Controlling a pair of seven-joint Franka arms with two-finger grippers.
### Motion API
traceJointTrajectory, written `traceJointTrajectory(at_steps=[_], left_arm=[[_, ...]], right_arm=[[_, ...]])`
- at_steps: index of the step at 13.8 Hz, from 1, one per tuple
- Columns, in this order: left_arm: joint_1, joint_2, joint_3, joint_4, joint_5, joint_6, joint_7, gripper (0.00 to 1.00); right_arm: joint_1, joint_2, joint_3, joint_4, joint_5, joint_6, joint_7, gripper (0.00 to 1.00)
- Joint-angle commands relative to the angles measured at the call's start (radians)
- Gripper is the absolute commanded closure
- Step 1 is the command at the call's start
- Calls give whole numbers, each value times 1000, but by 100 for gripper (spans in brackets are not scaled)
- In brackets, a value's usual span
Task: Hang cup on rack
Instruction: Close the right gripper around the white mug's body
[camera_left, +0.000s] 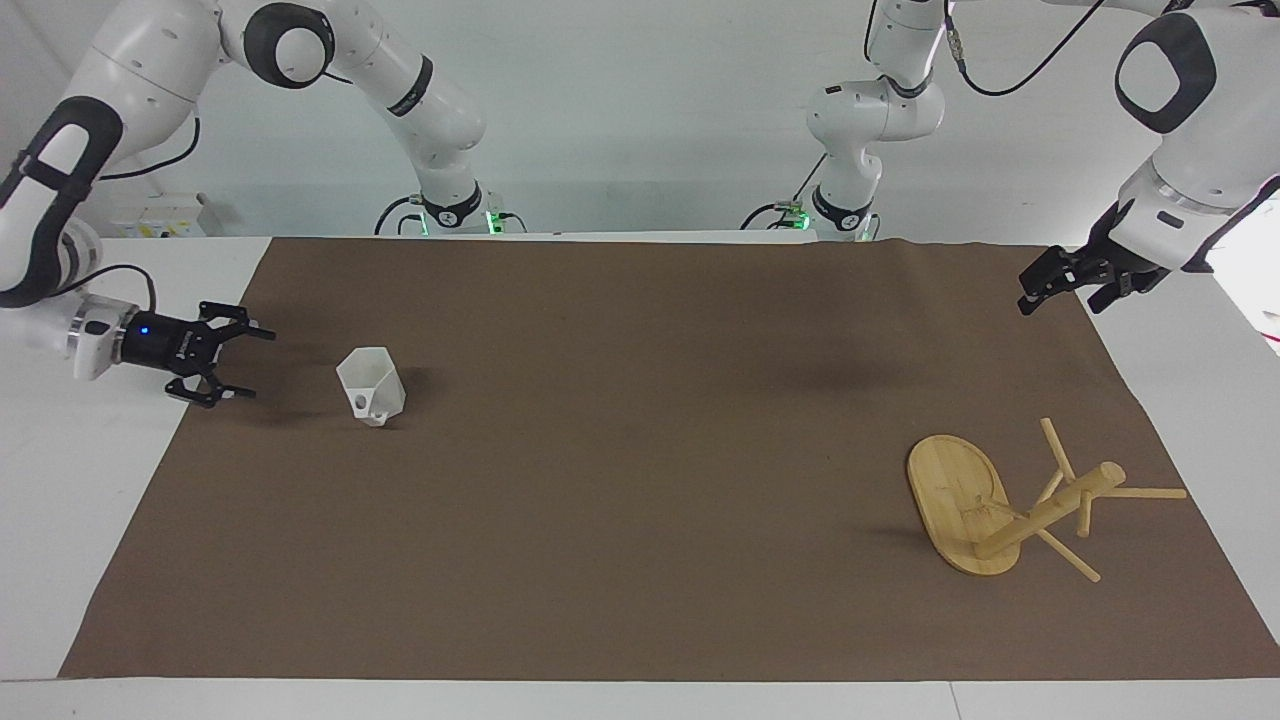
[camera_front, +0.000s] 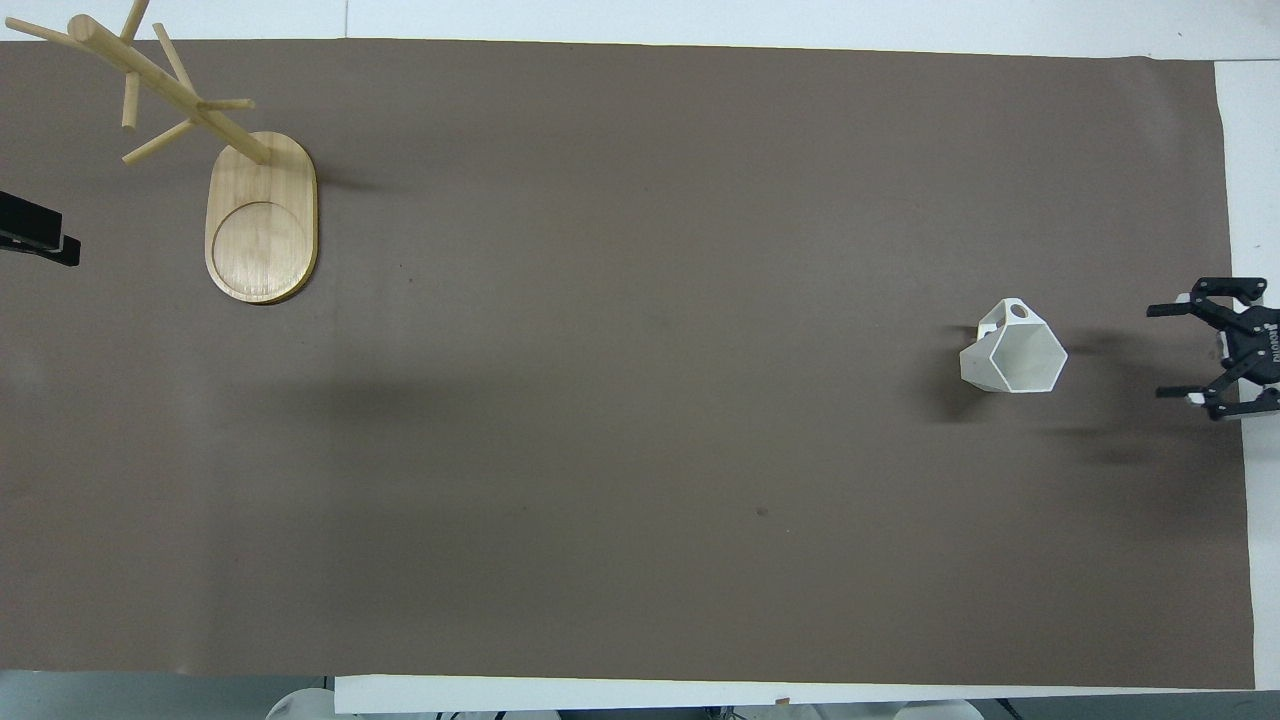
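Facing view puts the right gripper (camera_left: 240, 363) at the middle left of the frame, low over the edge of the brown mat (camera_left: 640, 450), lying level with its two fingers spread wide and pointing toward the cup (camera_left: 371, 386). Nothing sits between the fingers, and a clear strip of mat separates their tips from the cup. Overhead view shows the same gripper (camera_front: 1172, 350) at the middle right edge of its frame, fingers apart and aimed at the cup (camera_front: 1013, 347).

The cup stands upright on the mat toward the right arm's end of the table, its wide hexagonal rim up and its small handle with the hole turned away from the robots.

The left gripper (camera_left: 1060, 283) waits at the upper right of the facing frame, raised over the mat's corner at the left arm's end and holding nothing. Its fingers are spread. Only a dark tip (camera_front: 38, 235) of it shows at the left edge of the overhead frame.

The rack (camera_left: 1010, 505) stands in the lower right of the facing frame and the upper left of the overhead frame (camera_front: 260, 215), on its flat oval base, well apart from the cup and farther from the robots. Its post carries bare pegs.
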Motion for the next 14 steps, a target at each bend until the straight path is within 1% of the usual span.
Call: traceJointTrajectory(at_steps=[1, 3, 4, 5, 7, 8, 14], left_arm=[[15, -6, -12, 7, 10, -18, 1, 0], [15, -6, -12, 7, 10, -18, 1, 0], [15, -6, -12, 7, 10, -18, 1, 0], [15, -6, -12, 7, 10, -18, 1, 0], [15, -6, -12, 7, 10, -18, 1, 0], [15, -6, -12, 8, 10, -18, 1, 0], [15, -6, -12, 7, 10, -18, 1, 0]], right_arm=[[-9, -35, 12, -143, 61, 31, -173, 0], [-3, -32, 13, -195, 89, 72, -210, 0], [5, -28, 13, -201, 95, 72, -224, 0], [7, -20, 13, -201, 98, 74, -233, 0], [11, 29, 15, -201, 155, 76, -239, 0], [37, 41, 15, -201, 167, 76, -250, 0], [86, 43, 16, -200, 204, 89, -294, 0]])
